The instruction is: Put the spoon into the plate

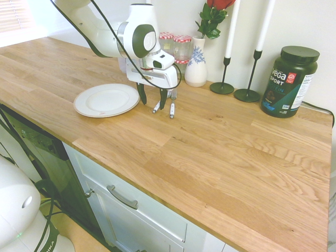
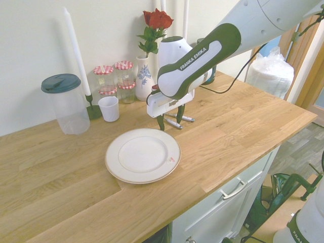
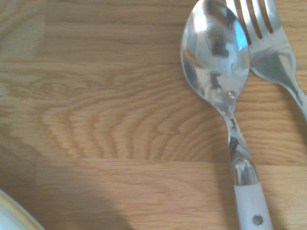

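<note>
The white arm (image 2: 212,55) reaches in over the counter (image 1: 210,157), its wrist (image 1: 153,60) bent so the hand (image 1: 157,77) hangs low with the jaws pointing down. The two dark fingers (image 1: 142,93) stand wide apart, their tips near the wood.

In the first exterior view, a dark tub (image 1: 290,82) stands upper right; candlesticks (image 1: 247,95) and a floral vase (image 1: 196,65) fill top center.

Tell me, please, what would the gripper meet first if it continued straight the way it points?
Pointing down, the open gripper would probably meet the wooden countertop, its fingers perhaps straddling the spoon; exact depth is unclear.
</note>
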### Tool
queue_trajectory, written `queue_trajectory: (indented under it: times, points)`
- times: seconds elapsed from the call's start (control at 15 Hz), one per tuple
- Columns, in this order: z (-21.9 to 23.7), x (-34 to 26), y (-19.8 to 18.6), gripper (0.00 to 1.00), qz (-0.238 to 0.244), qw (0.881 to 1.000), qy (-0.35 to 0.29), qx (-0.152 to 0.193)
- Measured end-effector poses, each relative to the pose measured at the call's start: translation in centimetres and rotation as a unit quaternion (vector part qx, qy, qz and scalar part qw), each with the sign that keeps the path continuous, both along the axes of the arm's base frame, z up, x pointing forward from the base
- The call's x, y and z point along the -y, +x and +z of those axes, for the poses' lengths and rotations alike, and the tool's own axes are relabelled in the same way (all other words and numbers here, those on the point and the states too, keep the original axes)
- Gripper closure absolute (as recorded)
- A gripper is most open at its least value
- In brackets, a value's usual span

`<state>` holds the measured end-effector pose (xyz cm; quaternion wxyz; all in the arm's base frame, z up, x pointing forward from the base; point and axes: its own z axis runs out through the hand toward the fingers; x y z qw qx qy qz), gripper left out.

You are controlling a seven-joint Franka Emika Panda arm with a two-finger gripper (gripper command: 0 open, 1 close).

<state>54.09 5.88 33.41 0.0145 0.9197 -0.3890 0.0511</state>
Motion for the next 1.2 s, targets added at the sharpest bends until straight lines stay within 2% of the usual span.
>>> queue_trajectory:
  times: [1.2]
  points:
    - [0.80,-0.32,0.32,1.00,-0.013,1.000,0.011,0.007]
